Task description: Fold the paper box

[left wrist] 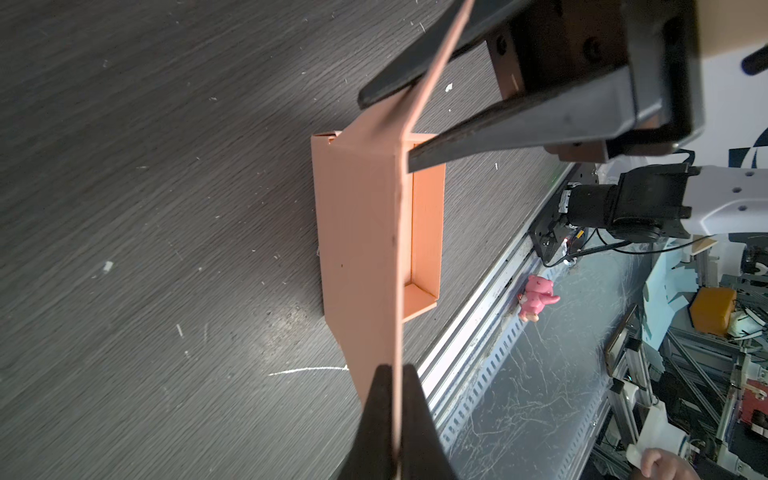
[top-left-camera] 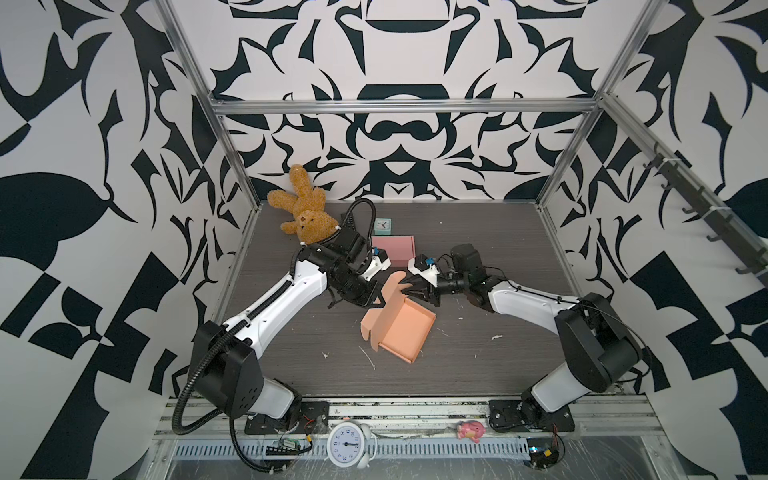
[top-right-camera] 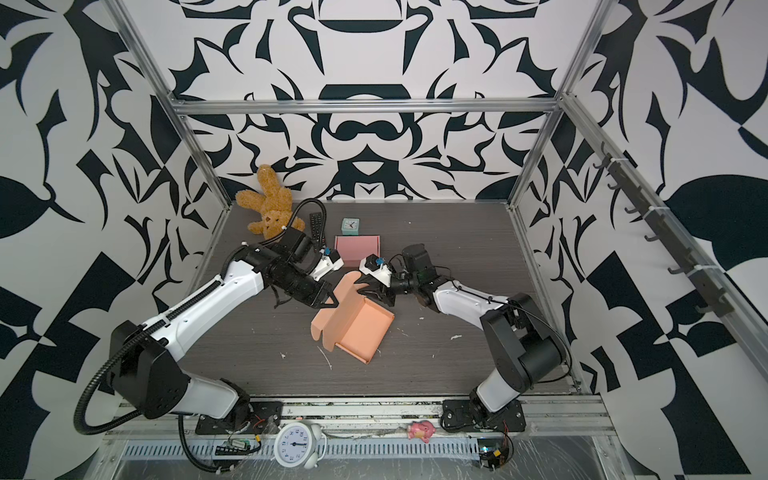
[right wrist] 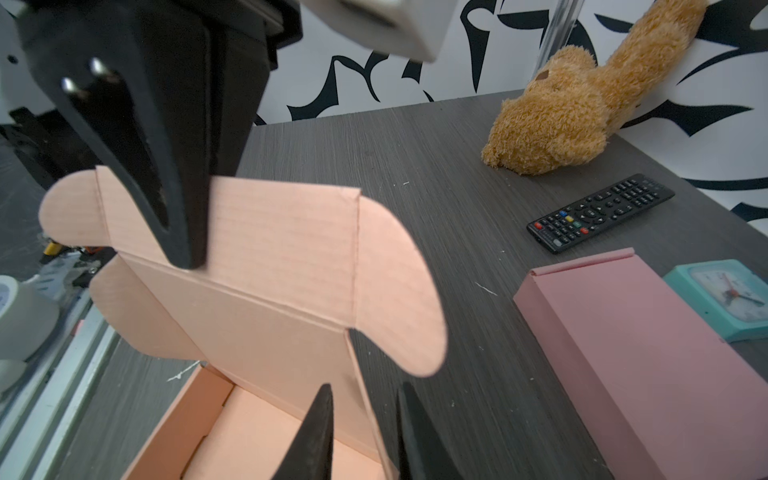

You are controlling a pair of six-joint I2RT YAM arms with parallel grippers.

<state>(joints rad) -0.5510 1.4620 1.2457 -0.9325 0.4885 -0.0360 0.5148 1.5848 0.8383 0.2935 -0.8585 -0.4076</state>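
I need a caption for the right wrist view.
Left gripper pinches the lid of the orange paper box; the fingers of the right gripper straddle the lid's edge.

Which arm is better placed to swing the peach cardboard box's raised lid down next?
Probably left: the left gripper is shut on the top strip of the raised lid, while the right gripper stands open astride its side edge, gripping nothing.

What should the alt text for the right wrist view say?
A peach paper box stands open on a dark table, its raised lid pinched at the top flap by the left gripper while the right gripper, jaws open, straddles its side edge. Beyond lie a remote control, a closed pink box, a teal clock and a teddy bear.
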